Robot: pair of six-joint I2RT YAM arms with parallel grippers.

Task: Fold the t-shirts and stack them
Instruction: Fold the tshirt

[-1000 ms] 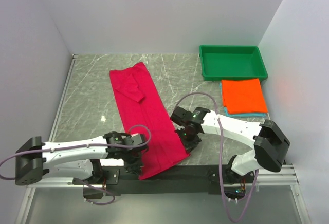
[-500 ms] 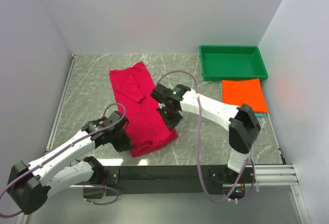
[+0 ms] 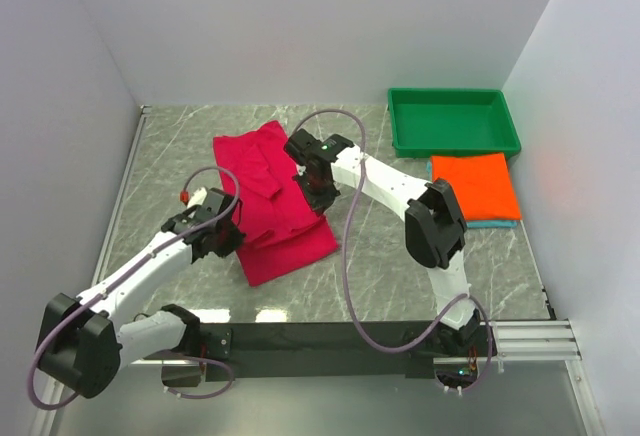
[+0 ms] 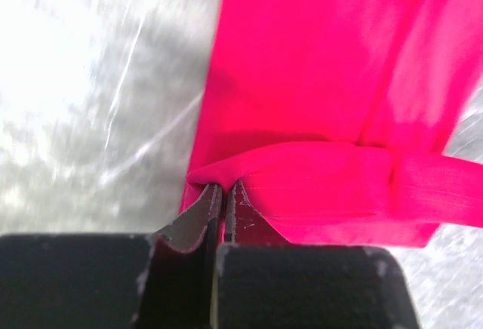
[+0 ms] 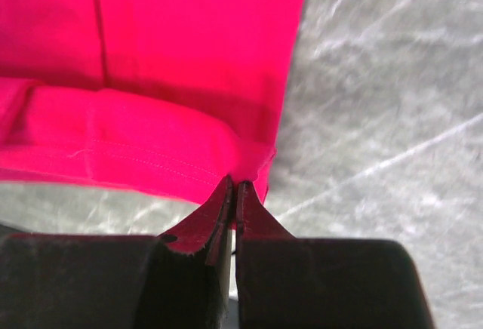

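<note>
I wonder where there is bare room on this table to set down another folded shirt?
The table is bare along the near edge, before the pink shirt, and at far left beside the wall. Crowded: the right, with tray, orange shirt and the right arm across the middle.

open table (image 3: 500, 266) near front, green tray (image 3: 455, 146) + orange shirt (image 3: 475, 186) block far R

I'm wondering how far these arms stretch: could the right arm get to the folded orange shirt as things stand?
Probably not yet: nothing lies on the orange t-shirt, but the right pincer is shut on the crimson-pink t-shirt.
</note>
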